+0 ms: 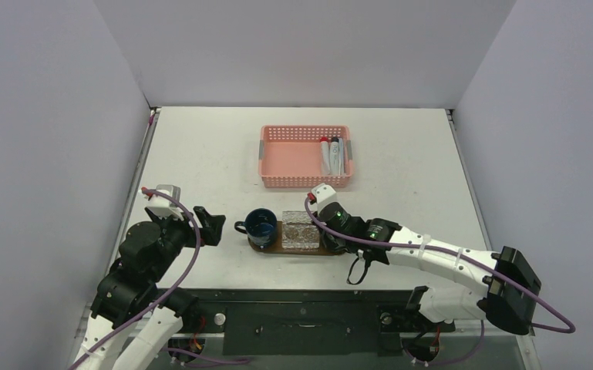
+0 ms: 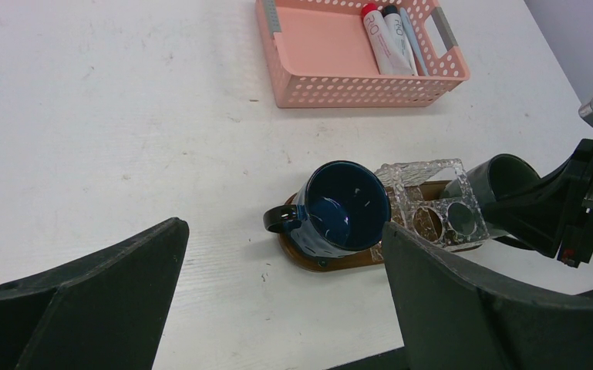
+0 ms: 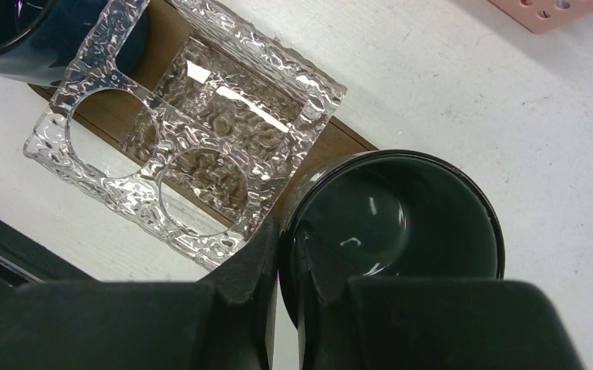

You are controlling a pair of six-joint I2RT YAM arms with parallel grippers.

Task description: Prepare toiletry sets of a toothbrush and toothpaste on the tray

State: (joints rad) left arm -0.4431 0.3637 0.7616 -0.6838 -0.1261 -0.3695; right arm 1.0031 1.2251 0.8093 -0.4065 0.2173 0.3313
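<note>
**Right jaws:** nearly closed on the rim of a dark cup (image 3: 401, 208), one finger inside and one outside. The tray (image 3: 338, 145) lies just beneath and ahead of them, its end at the cup. On it stand a clear holder (image 3: 200, 131) and a blue mug (image 2: 343, 204).

**Left jaws:** wide apart, holding nothing, with the tray just ahead. Two tubes (image 1: 328, 154) lie in the pink basket (image 1: 301, 183), well beyond both jaws.

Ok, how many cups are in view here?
2. A blue mug sits on the left end of the tray. A dark cup is pinched by its rim in the right claw, at the tray's right end beside the clear holder. None seems hidden.
</note>
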